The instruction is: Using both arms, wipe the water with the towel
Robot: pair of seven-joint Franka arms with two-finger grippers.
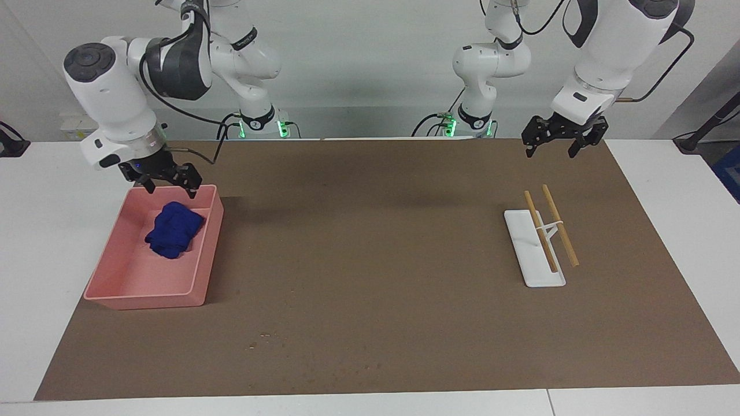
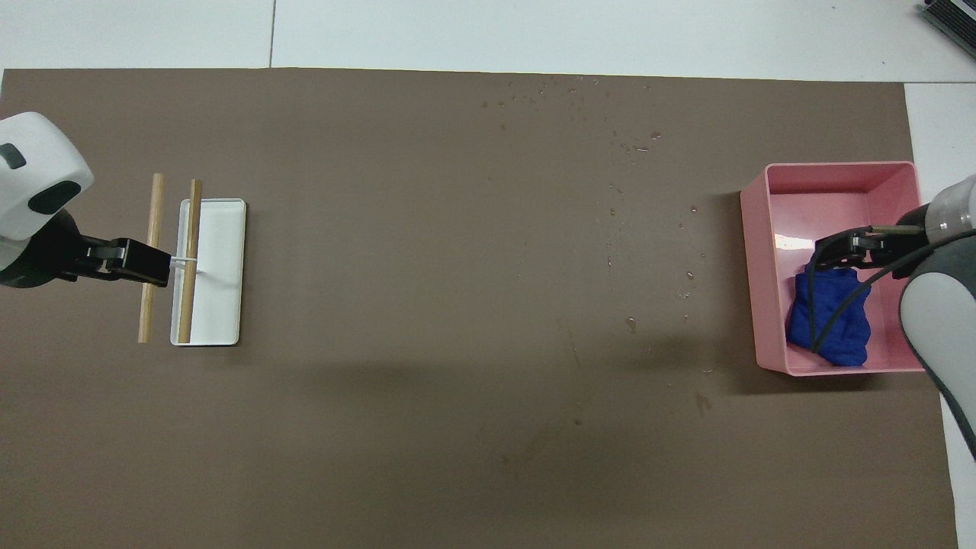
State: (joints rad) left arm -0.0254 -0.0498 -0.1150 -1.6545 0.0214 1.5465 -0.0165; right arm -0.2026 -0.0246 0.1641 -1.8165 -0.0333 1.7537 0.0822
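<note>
hovering over the robot-side end of the pink tray, the right gripper hangs with fingers spread wide, holding nothing. the towel, a crumpled blue heap, lies in the tray just below this gripper, apart from its fingertips. in the overhead view the right gripper sits over the towel and partly covers it.

the water shows as scattered tiny droplets on the brown surface, beside the tray toward the left arm's end and running farther from the robots than the right gripper.

the left gripper waits in the air, fingers wide, nothing held, above the brown surface near the robots' edge. below it lie a white tray and two wooden sticks, one stick lengthwise over the tray, the other beside it. overhead, the left gripper covers part of the sticks.
</note>
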